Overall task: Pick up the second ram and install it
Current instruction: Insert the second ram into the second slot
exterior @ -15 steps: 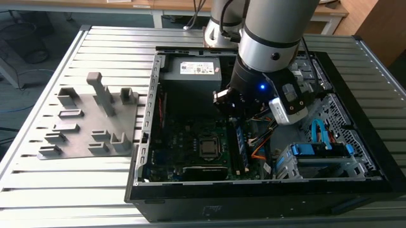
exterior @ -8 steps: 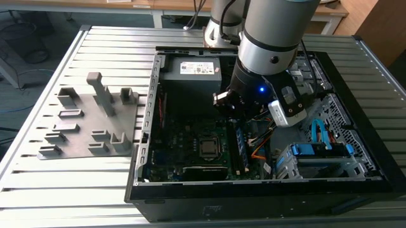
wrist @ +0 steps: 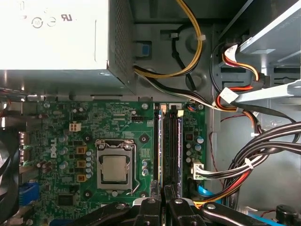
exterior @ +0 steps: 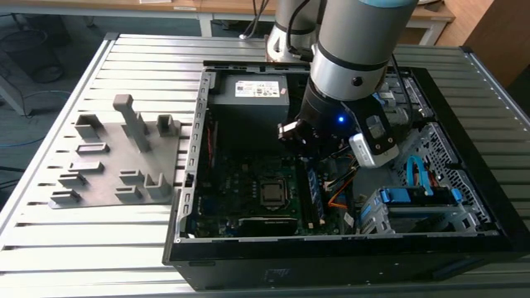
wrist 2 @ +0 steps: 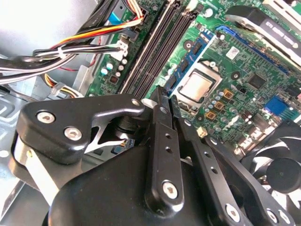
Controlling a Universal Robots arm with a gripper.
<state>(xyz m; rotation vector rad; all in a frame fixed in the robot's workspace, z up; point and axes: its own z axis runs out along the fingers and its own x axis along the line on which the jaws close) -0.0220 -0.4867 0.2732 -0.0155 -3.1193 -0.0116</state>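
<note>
Gripper (wrist 2: 167, 96) fingers are pressed together with at most a sliver of a gap between the tips, and nothing sits clamped between them that I can make out. I hang low inside the open computer case (exterior: 331, 249), over the motherboard (wrist: 61, 127).

The second ram (exterior: 313, 186) stands on its long edge in a memory slot. In the exterior view it runs from about 12 to 6 o'clock, starting just at 6 o'clock of my gripper (exterior: 311, 150). In both wrist views my fingertips (wrist: 159, 197) sit at the near end of the stick (wrist 2: 193, 56), whose blue-green board and black chips face the processor socket (wrist 2: 200, 87). I cannot tell whether the tips touch it.

Seen from the exterior view, the socket (exterior: 272, 194) lies at 9 o'clock of the stick, just beside it. The power supply (exterior: 248, 93) sits at 12 o'clock of the board. The grey holder tray (exterior: 116, 167) rests on the table at 9 o'clock of the case, well apart from me.
</note>
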